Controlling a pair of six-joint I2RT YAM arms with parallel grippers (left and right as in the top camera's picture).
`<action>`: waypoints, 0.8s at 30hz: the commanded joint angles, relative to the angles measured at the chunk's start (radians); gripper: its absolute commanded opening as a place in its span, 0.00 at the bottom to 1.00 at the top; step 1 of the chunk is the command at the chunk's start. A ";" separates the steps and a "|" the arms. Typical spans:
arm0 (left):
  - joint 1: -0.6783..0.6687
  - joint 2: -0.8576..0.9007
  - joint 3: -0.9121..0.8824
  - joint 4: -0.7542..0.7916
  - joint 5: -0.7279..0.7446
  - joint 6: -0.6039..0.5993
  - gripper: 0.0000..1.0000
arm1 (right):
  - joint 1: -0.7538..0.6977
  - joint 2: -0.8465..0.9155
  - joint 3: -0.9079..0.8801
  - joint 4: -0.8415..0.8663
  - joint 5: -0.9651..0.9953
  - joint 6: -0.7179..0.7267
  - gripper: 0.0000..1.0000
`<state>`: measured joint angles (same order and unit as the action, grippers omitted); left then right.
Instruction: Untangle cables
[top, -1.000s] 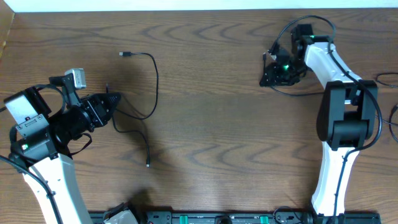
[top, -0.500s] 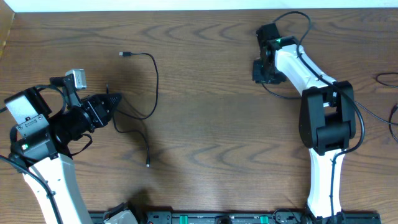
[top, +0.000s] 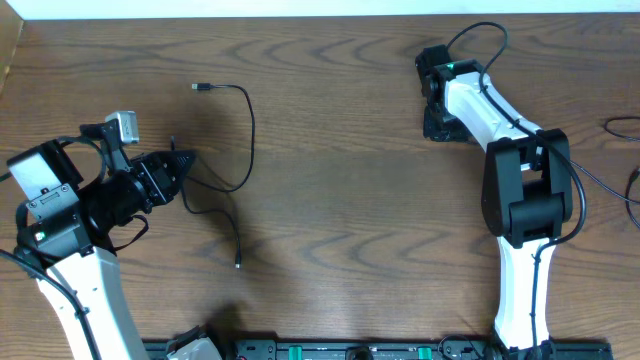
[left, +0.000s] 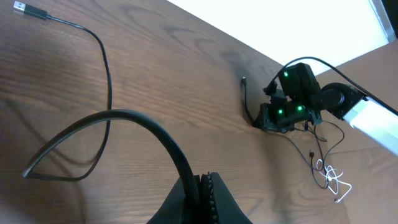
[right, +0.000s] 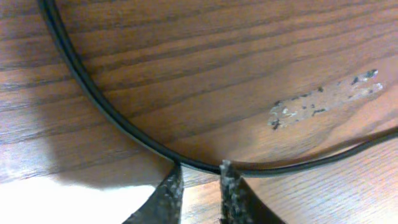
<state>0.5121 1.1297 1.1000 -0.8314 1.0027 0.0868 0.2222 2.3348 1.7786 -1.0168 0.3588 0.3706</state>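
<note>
Left gripper (top: 183, 161), lower left, pinches the looped cable (left: 124, 115), lifted probably to tease it free, while right gripper (top: 437, 125), upper right, sits barely spread against a second cable (right: 93, 106).

My left arm angles inward, left gripper (left: 202, 186) clamped on a cable (left: 143, 121); my right arm stretches far forward, right gripper (right: 199, 169) narrowly parted.

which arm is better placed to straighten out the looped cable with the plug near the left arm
Left. The left gripper is already shut on that looped cable; the right gripper sits across the table, tips at a second cable.
</note>
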 joint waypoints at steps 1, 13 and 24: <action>-0.003 -0.002 0.003 -0.005 -0.002 0.018 0.07 | -0.018 0.190 -0.113 0.029 -0.136 -0.050 0.26; -0.003 -0.002 0.003 -0.006 -0.002 0.018 0.08 | -0.018 0.190 -0.113 0.134 -0.439 -0.462 0.53; -0.003 -0.002 0.003 -0.006 -0.002 0.018 0.08 | -0.020 0.190 -0.152 0.148 -0.444 -0.671 0.55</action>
<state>0.5121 1.1297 1.1000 -0.8345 1.0027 0.0868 0.1810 2.3230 1.7699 -0.8471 -0.0429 -0.2291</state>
